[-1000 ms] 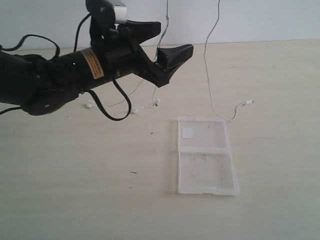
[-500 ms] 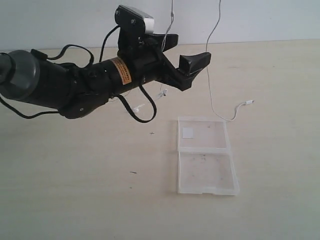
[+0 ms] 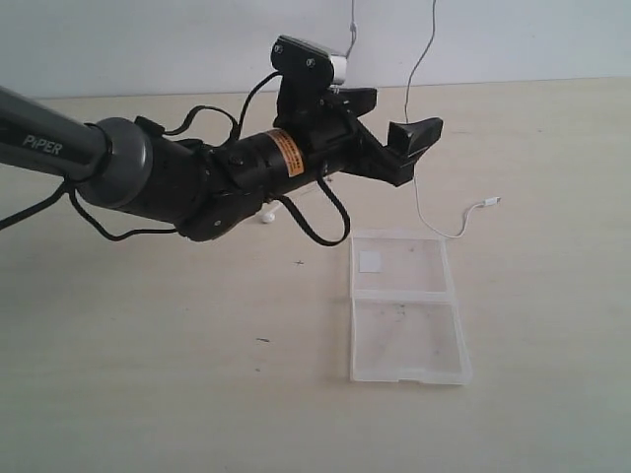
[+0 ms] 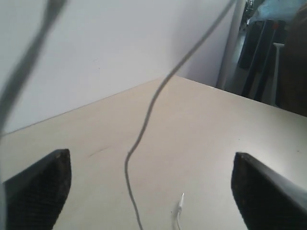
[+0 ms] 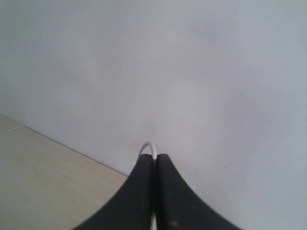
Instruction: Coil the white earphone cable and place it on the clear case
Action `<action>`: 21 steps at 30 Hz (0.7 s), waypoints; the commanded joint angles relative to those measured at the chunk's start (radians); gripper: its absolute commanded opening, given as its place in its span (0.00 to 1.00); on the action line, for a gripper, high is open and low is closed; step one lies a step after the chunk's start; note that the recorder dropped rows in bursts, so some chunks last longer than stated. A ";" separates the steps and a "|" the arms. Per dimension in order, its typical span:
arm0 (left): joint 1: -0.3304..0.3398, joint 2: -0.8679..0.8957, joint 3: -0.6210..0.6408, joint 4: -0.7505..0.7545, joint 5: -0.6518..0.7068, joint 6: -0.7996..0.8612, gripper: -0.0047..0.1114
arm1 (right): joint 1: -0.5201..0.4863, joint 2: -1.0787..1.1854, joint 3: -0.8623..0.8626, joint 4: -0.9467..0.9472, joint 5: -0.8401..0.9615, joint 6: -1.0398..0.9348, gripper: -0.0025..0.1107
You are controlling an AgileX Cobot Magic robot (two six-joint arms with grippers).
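The white earphone cable (image 3: pixel 410 84) hangs in two strands from above the exterior view; its plug (image 3: pixel 490 202) lies on the table beyond the clear case (image 3: pixel 406 367). The case lies open and flat, with a white sticker (image 3: pixel 370 260) in its far half. My left gripper (image 3: pixel 389 118) is open, above the table behind the case. In the left wrist view one cable (image 4: pixel 144 124) strand hangs between the wide fingers of the left gripper (image 4: pixel 151 191), touching neither. My right gripper (image 5: pixel 154 158) is shut on a small loop of the cable (image 5: pixel 147 145), out of the exterior view.
An earbud (image 3: pixel 266 215) shows on the table under the left arm (image 3: pixel 177 187), which stretches across the table from the left. A pale wall stands behind the table. Small dark specks (image 3: pixel 262 340) lie on the tabletop.
My left arm has swung right and a little down, bringing its open fingers up to the right hanging strand. The case and plug stay put.
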 commanded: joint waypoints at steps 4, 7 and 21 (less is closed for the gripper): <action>-0.002 0.032 -0.061 -0.040 0.004 -0.006 0.78 | -0.003 0.000 0.004 0.000 -0.012 -0.016 0.02; -0.002 0.039 -0.070 -0.040 0.004 -0.006 0.78 | -0.003 0.016 0.004 0.000 -0.012 -0.019 0.02; -0.002 0.041 -0.070 0.010 0.074 -0.055 0.78 | -0.003 0.035 0.004 0.000 -0.033 -0.036 0.02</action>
